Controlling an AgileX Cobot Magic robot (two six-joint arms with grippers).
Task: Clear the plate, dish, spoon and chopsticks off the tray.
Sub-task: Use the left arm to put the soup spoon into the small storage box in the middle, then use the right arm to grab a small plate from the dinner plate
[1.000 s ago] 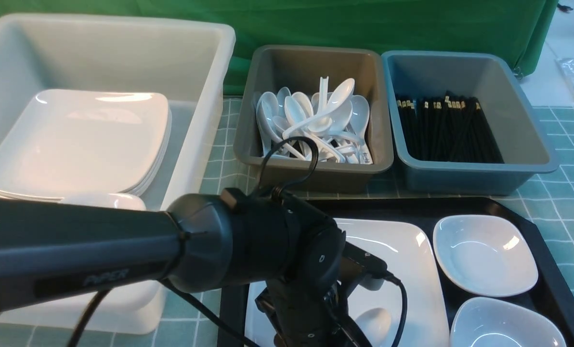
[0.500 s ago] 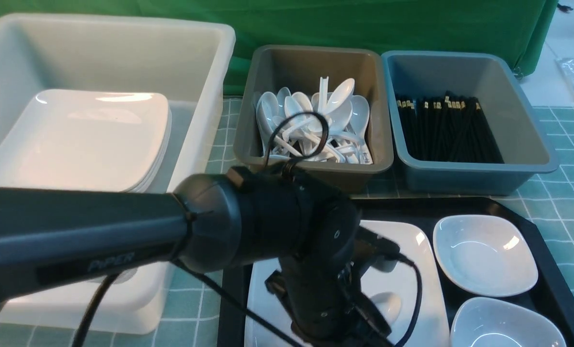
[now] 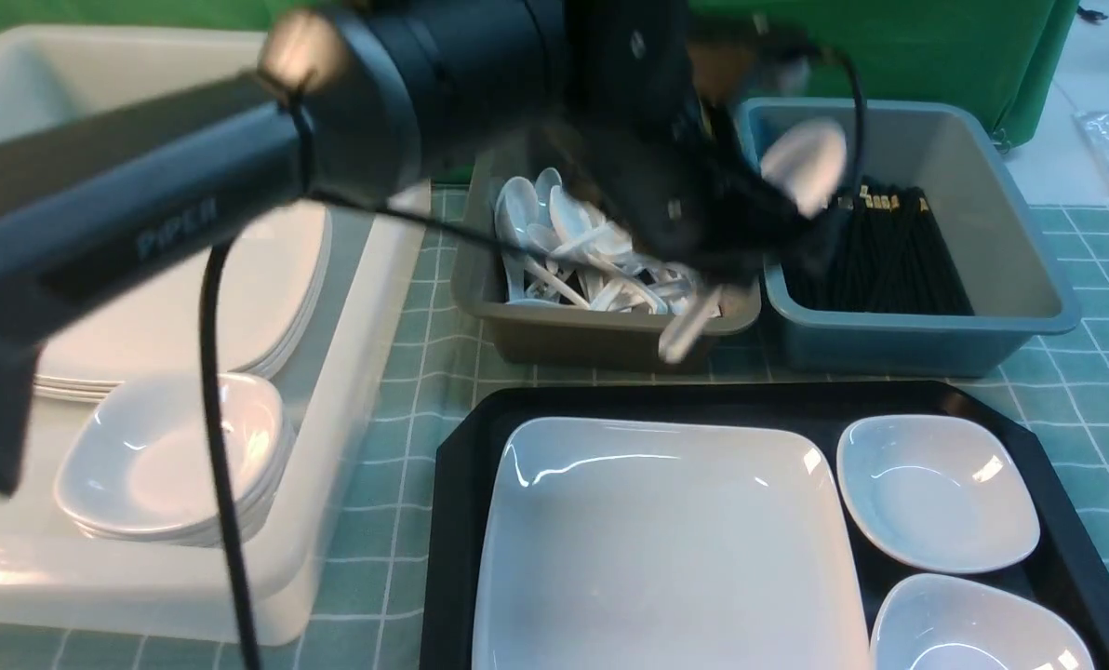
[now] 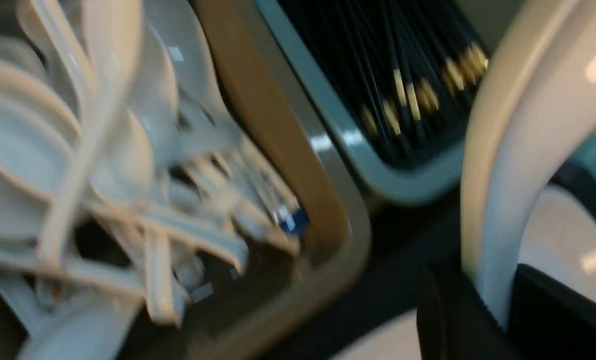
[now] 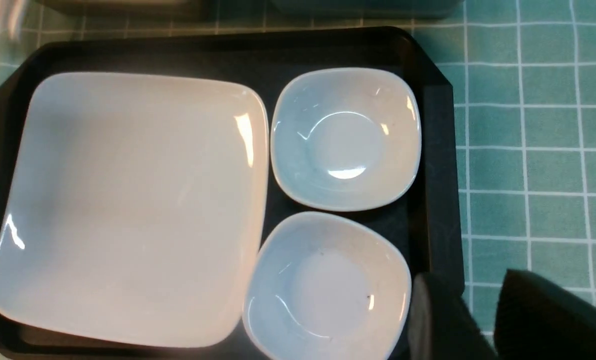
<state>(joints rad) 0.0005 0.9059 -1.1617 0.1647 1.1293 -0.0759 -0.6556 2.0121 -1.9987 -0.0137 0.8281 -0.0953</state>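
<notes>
Overhead, the left arm (image 3: 145,205) stretches over the grey tub (image 3: 601,340), left gripper (image 4: 498,307) pinching the spoon (image 4: 508,150).

The plate (image 3: 666,540) lies on the tray (image 3: 452,484), left of far dish (image 3: 936,493) and near dish (image 3: 978,633).

White tub (image 3: 145,605) w/ stacked plates (image 3: 275,279), grey tub (image 3: 564,340) & blue tub (image 3: 889,349) side by side on green checked cloth (image 3: 1094,391)

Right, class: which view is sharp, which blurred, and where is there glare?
Front view: the left arm and the spoon are smeared, the plate crisp. Left wrist view: everything blurred. Right wrist view: sharp, with bright glints on the plate and both small dishes.
</notes>
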